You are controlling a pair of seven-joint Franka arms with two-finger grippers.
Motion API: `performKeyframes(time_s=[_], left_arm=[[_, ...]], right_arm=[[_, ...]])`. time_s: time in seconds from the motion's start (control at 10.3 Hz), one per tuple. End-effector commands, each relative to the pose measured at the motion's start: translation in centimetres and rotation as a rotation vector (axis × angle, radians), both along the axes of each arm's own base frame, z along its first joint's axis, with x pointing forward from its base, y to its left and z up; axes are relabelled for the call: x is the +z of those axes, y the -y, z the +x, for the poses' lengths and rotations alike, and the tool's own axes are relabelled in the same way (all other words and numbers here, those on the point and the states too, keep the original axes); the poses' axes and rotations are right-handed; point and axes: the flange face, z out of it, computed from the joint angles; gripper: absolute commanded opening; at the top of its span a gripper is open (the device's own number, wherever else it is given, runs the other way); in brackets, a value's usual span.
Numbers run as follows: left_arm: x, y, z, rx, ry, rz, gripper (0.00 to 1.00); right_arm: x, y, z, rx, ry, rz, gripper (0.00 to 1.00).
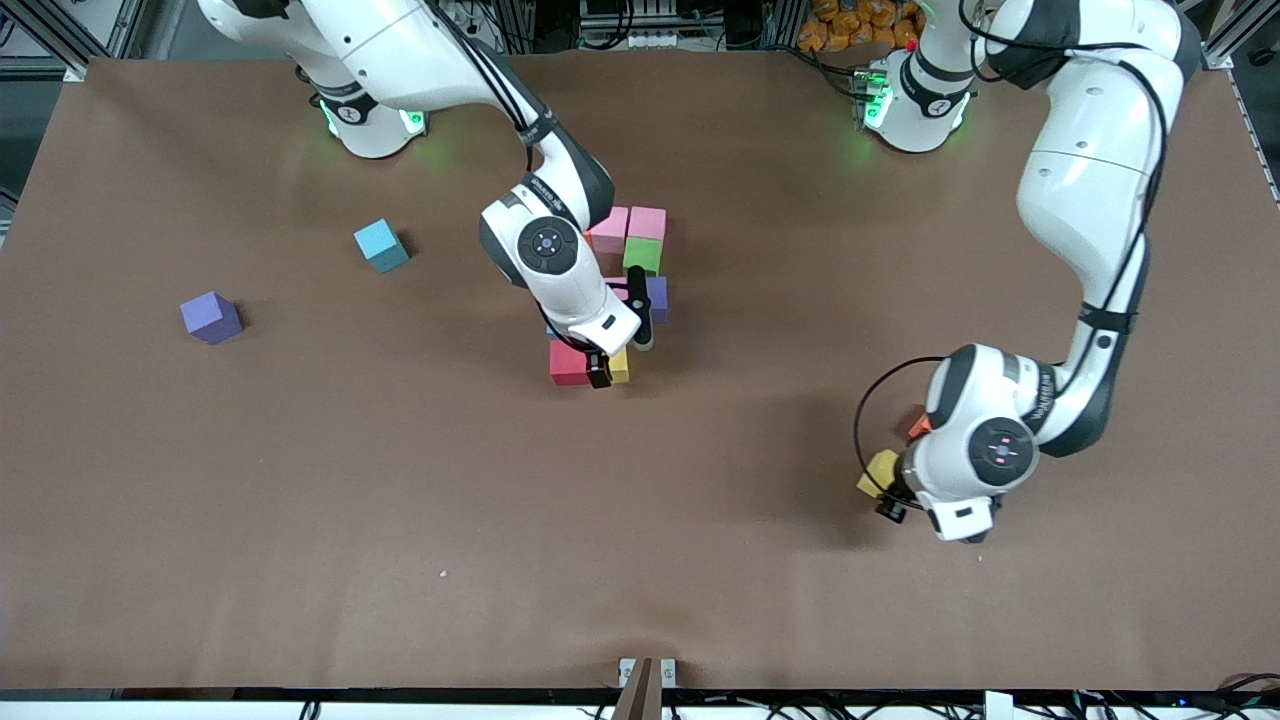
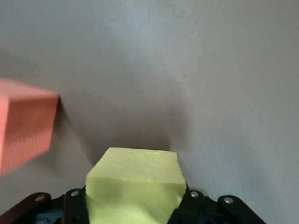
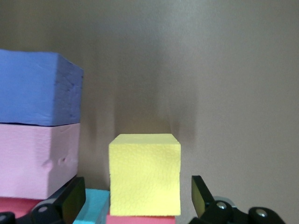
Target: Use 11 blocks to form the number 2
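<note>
I see the left claw [image 2: 135, 210] pinching a light, squashy yellow foam cube [image 2: 134, 186] by 2 flat sides over the surface [image 1: 400, 500], while the right claw [image 3: 140, 198] hangs spread around another yellow cube [image 3: 145, 172] at the half-built number 2 [image 1: 630, 270].

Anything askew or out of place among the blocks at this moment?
Nothing damaged. The cyan block and purple block sit turned at angles, apart from the partial digit, toward the right arm's end. The right gripper stands open around a yellow block; the left gripper holds another yellow block beside an orange block.
</note>
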Motion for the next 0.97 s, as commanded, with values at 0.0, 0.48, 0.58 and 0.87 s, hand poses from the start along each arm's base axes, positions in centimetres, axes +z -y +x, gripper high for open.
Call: performKeyframes(time_s=[0.0, 0.48, 0.58, 0.87], left_arm=[[2.5, 2.4, -2.5, 0.059, -0.007, 0.022, 0.14], [3.2, 11.7, -8.1, 0.202, 0.001, -0.001, 0.14], [2.8, 14.0, -9.3, 0.258, 0.028, 0.015, 0.14], [1.7, 21.0, -13.7, 0.437, 0.070, 0.033, 0.14]], right_arm=[[2.4, 0.3, -0.3, 0.003, 0.002, 0.004, 1.00], [8.0, 7.5, 4.0, -0.109, -0.002, -0.051, 1.00], [7.9, 9.3, 5.3, -0.143, 0.009, -0.056, 1.00], [8.8, 18.2, 10.6, -0.307, 0.056, -0.024, 1.00]])
